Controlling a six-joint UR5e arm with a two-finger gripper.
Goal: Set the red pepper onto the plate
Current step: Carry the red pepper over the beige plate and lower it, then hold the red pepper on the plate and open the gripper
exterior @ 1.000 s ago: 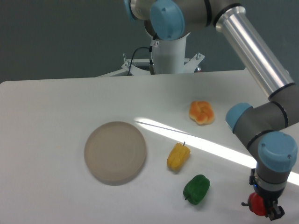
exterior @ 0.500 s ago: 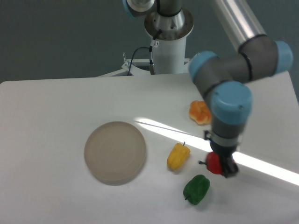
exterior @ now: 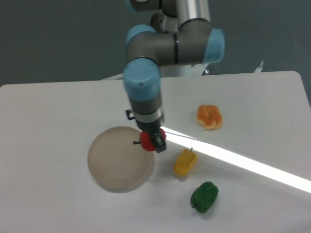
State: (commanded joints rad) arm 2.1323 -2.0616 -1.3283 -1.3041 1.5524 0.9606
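Note:
The small glossy red pepper (exterior: 146,142) hangs in my gripper (exterior: 151,141), which is shut on it, its dark stem pointing left. It hovers over the right edge of the round beige-grey plate (exterior: 114,160). The arm reaches down from the top of the view, and its wrist hides the upper part of the gripper. Nothing lies on the plate.
A yellow pepper (exterior: 185,162) lies just right of the plate, close to the gripper. A green pepper (exterior: 204,196) sits nearer the front. An orange bun-like item (exterior: 210,117) rests further back right. A bright strip of light crosses the white table (exterior: 48,121).
The arm has swung left from the table's front right corner, carrying the red pepper past the green and yellow peppers to the plate's right rim.

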